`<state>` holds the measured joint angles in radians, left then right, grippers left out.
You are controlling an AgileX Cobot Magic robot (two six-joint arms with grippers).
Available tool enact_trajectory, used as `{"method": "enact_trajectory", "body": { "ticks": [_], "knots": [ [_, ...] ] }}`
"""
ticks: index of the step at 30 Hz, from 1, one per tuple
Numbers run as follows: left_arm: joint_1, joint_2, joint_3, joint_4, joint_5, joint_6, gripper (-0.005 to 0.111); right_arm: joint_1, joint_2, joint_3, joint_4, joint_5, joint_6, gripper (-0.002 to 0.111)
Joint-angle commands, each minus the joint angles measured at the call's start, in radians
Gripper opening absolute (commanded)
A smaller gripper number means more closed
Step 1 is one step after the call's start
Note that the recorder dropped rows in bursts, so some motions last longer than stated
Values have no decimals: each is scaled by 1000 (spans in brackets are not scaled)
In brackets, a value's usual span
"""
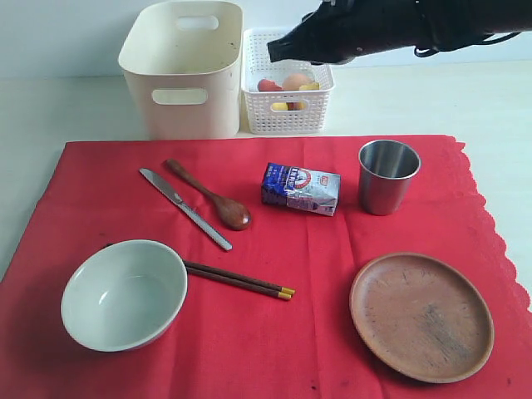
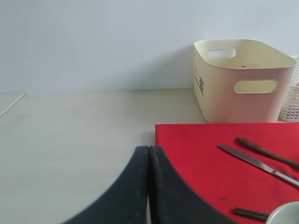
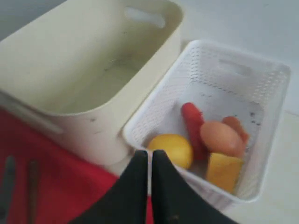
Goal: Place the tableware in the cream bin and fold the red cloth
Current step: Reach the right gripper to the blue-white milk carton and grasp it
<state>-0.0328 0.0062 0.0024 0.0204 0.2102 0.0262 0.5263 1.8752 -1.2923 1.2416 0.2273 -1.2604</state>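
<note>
The tall cream plastic bin (image 1: 183, 71) stands upright, open-topped, just beside the right pincer (image 1: 274, 51). Nearer the camera than that pincer, the scalloped red fabric cloth (image 1: 316, 249) lies spread flat. On it, all well apart from the pincer, are the upright steel cup (image 1: 388, 176), round brown wooden plate (image 1: 421, 317), pale green-white bowl (image 1: 125, 295), metal table knife (image 1: 184, 208), dark wooden spoon (image 1: 208, 193) and yellow-tipped brown chopsticks (image 1: 239, 280).

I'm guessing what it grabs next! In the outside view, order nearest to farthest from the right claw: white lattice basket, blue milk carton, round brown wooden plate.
1. White lattice basket, under the claw.
2. Blue milk carton, centre.
3. Round brown wooden plate, front right.
</note>
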Motion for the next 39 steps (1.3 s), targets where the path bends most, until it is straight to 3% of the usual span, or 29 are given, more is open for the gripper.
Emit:
{"method": "enact_trajectory", "body": {
  "ticks": [1,6,13,19,23,24,25,26,28,29,36,39],
  "knots": [
    [2,-6,-2,1,-1,-4,0,11,-16,12,-110,226,21,2],
    [2,-6,-2,1,-1,-4,0,120,-16,12,-457,257,252,2],
    [2,-6,-2,1,-1,-4,0,230,-12,12,-1153,356,849,2],
    [2,-6,-2,1,-1,-4,0,230,2,12,-1379,380,1078,4],
    [2,-6,-2,1,-1,-4,0,230,36,12,-1393,334,1130,24],
    [2,-6,-2,1,-1,-4,0,230,60,12,-1402,317,1130,41],
    [2,-6,-2,1,-1,-4,0,230,69,12,-1402,308,1126,48],
    [2,-6,-2,1,-1,-4,0,230,89,12,-1402,294,1093,64],
    [2,-6,-2,1,-1,-4,0,230,113,10,-1405,283,1054,81],
    [2,-6,-2,1,-1,-4,0,230,121,8,-1405,280,1049,83],
    [2,-6,-2,1,-1,-4,0,227,218,5,-1447,211,1044,79],
    [2,-6,-2,1,-1,-4,0,227,224,5,-1455,196,1042,56]
  ]
}}
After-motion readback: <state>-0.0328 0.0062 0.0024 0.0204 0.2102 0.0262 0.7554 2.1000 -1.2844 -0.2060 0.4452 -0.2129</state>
